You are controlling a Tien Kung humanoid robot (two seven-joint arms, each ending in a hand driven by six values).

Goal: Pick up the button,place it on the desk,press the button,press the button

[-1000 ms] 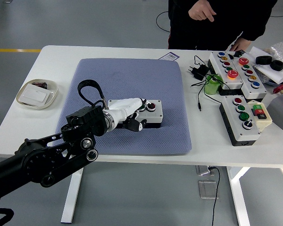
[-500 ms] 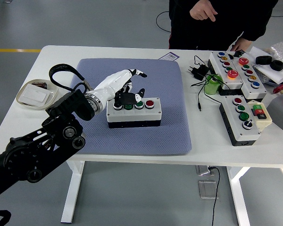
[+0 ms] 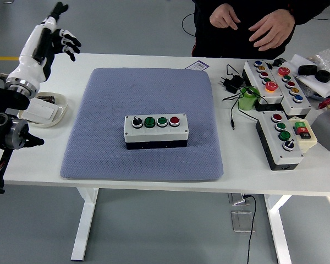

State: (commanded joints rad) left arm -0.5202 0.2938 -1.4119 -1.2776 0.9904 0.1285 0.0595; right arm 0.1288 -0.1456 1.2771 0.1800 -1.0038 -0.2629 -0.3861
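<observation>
The button box [image 3: 156, 131] is a grey and black case with a black knob, two green buttons and a red button in a row on top. It sits flat in the middle of the blue-grey mat [image 3: 146, 99]. My left hand [image 3: 54, 34] is white with black fingertips, raised high at the far left, well away from the box, fingers spread and empty. My right arm is out of view.
A white dish [image 3: 43, 110] with small items lies at the left edge under my arm. Three larger button panels [image 3: 275, 81] [image 3: 285, 137], a green cylinder [image 3: 248, 99], a plug and cable stand at the right. A person stands at the far side with both hands [image 3: 272, 27] held above the table.
My left hand has let go of the box, lifted off it and swung back up to the far left. The box stays on the mat. The person's hands have moved.
</observation>
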